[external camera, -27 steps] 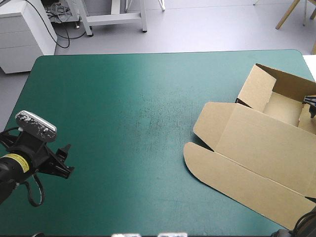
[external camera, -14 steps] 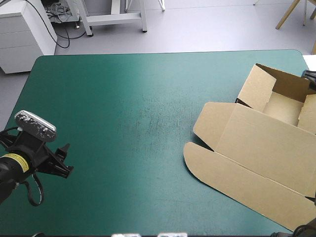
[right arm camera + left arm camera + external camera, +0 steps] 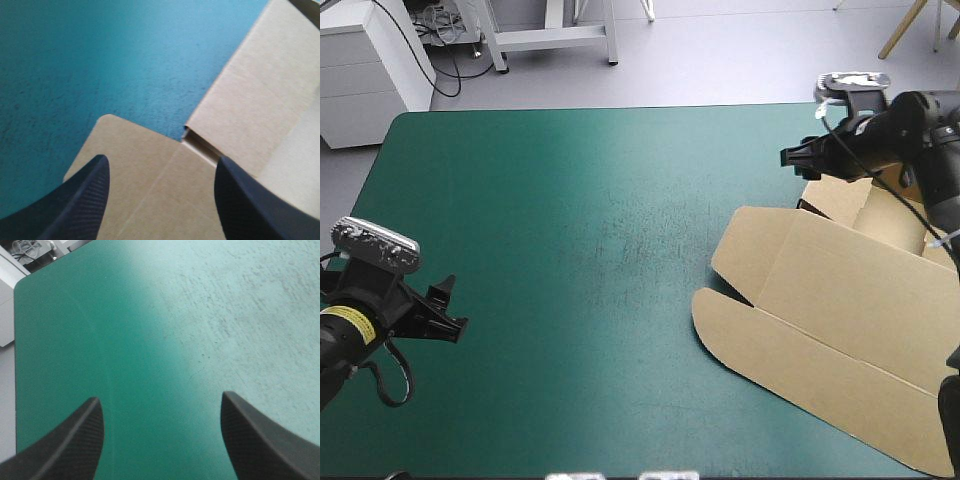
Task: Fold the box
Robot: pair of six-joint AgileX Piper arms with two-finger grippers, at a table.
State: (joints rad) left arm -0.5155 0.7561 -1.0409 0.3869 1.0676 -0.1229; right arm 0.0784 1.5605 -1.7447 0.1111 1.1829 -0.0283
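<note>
The brown box lies on the right part of the table, its lid spread flat toward the near left and its tray walls raised at the far right. My right gripper hovers open over the tray's far-left wall. In the right wrist view, that gripper has the lid's rounded corner and the raised wall below and ahead of it, with nothing between the fingers. My left gripper stands open near the table's left edge, far from the box. In its own view the left gripper shows mostly cover.
The teal-green cover stretches between the two grippers. The box's near right part reaches close to the table's near edge and right edge. The far left corner of the table shows ahead of the left gripper.
My right arm has swung in from the right edge and now hangs over the box's far-left wall. The left gripper has barely moved. The box has not moved.
</note>
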